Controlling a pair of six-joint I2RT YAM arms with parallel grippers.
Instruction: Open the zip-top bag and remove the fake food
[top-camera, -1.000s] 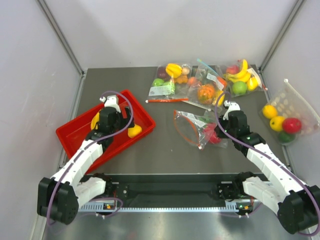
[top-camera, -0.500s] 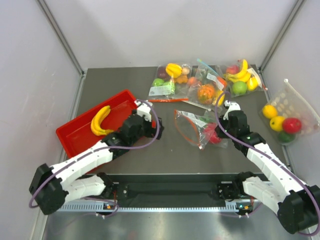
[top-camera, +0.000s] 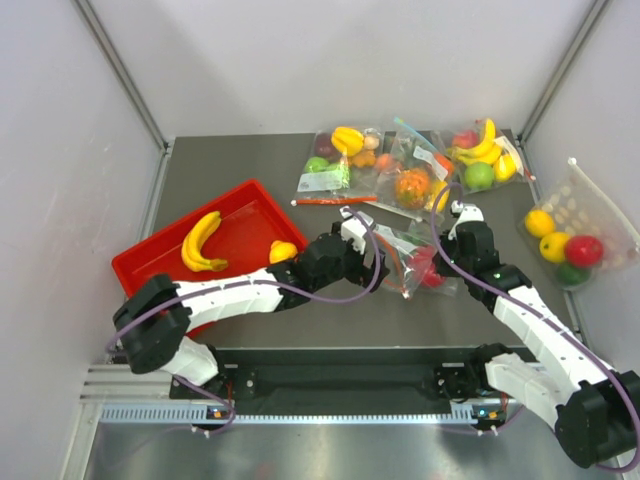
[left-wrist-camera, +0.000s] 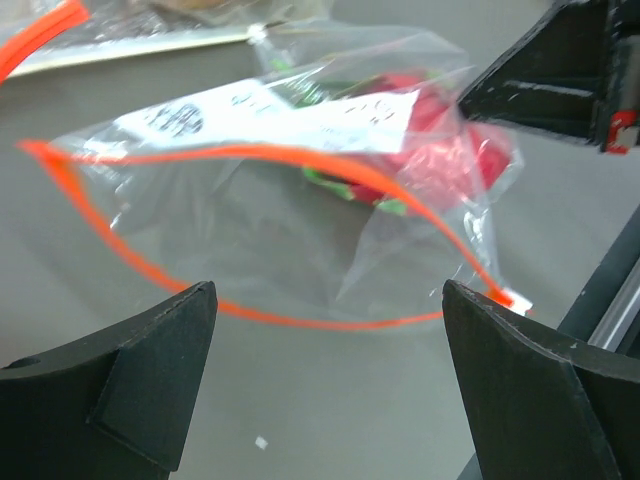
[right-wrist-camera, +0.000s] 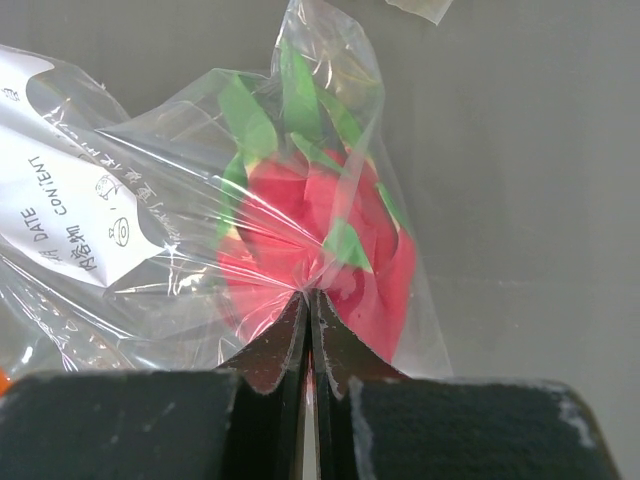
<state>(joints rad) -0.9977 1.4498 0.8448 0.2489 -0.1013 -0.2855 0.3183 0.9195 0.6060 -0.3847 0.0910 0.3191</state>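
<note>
Bench (top-camera: 250, 170): carries everything; the zip-top bag (left-wrist-camera: 250, 230) lies right of centre, its mouth gaping.
Red tray (top-camera: 245, 222): holds the banana (top-camera: 200, 240) and the small yellow-orange fruit (top-camera: 283, 250); those two look done.
Left pincer (left-wrist-camera: 330, 340): spread and empty, facing the bag's open mouth.
Right pincer (right-wrist-camera: 308, 312): pressed together, pinching the bag's plastic.
Dragon fruit (right-wrist-camera: 320, 250): inside the bag; likely the last piece to remove.

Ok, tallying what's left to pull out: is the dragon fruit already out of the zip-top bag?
No, the dragon fruit lies inside the zip-top bag, wrapped in its clear plastic in the right wrist view.
</note>
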